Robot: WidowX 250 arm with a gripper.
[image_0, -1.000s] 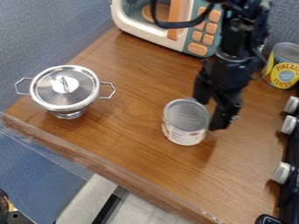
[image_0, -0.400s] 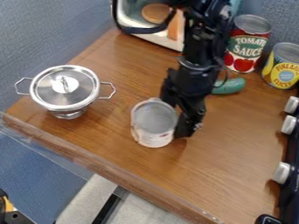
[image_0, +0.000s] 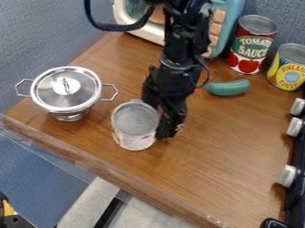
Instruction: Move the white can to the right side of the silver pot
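White and upright, the can [image_0: 136, 129] is to the right of the silver pot [image_0: 67, 95] and nearer the front edge of the worktop [image_0: 232, 129]. It is near the pot's right handle [image_0: 109, 92], apart from it, with its grey top facing up. Whether its base touches the wood or hangs just above it, I cannot tell.

The black hand [image_0: 157, 116] comes down from the top of the view and touches the can from its right: one fingertip is at the can's far side, partly hidden behind it, the other at its near right side. The can's wall sits between the two.

The pot stands upright on the left part of the worktop, its shiny lid [image_0: 47, 93] on, a looped handle out to each side. Right of the arm, a green rounded toy [image_0: 230, 87] lies on its side. Just behind it stands a red tomato sauce can [image_0: 253, 44], and right of that a yellow-labelled can [image_0: 290, 69], both upright. At the back, partly behind the arm, is a toy microwave [image_0: 149, 34] with a pale frame and orange buttons. Along the right edge, three pale knobs [image_0: 288, 176] stick out from a dark appliance [image_0: 298, 153].
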